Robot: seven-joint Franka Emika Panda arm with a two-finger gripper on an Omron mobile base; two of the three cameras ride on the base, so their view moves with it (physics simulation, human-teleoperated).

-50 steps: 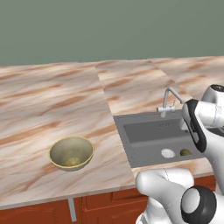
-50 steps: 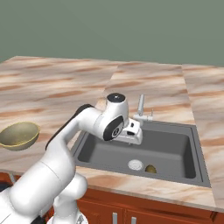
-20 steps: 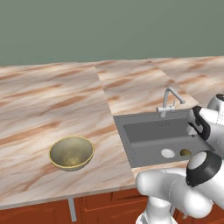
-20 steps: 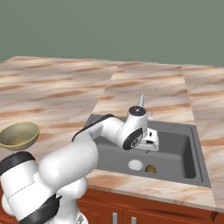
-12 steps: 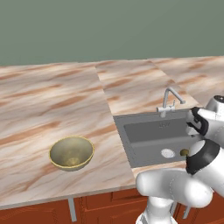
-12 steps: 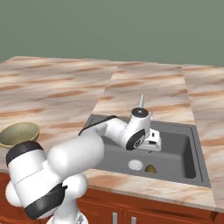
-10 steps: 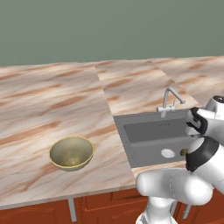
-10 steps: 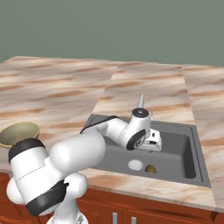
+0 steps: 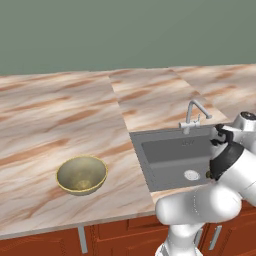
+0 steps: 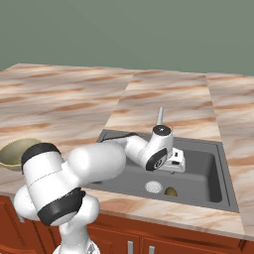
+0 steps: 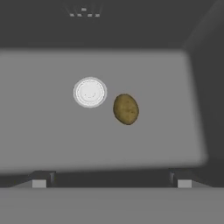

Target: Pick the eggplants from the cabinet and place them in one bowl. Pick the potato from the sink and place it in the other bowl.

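Note:
The potato (image 11: 126, 109), an olive-brown lump, lies on the floor of the dark grey sink (image 11: 52, 131) beside the white drain (image 11: 89, 92). It also shows near the basin's front wall (image 10: 170, 191). My gripper (image 11: 111, 181) hangs above the basin floor, pointing down at it. It is open, its two fingertips (image 11: 39, 181) far apart with nothing between them. The hand (image 10: 174, 159) sits just behind the potato, below the faucet (image 10: 159, 117). The olive-tan bowl (image 9: 81, 174) stands on the counter left of the sink (image 9: 170, 152). The eggplants, the cabinet and their bowl are out of view.
A marbled counter (image 9: 60, 120) surrounds the sink, with a grey-green wall behind. The slim faucet (image 9: 192, 114) rises at the basin's back edge, close above my hand. Reddish-brown cabinet fronts (image 10: 149, 243) run below the counter edge.
My hand has sunk slightly lower into the sink and the arm's elbow has swung upward. The jaws stay wide. Potato and bowl have not moved.

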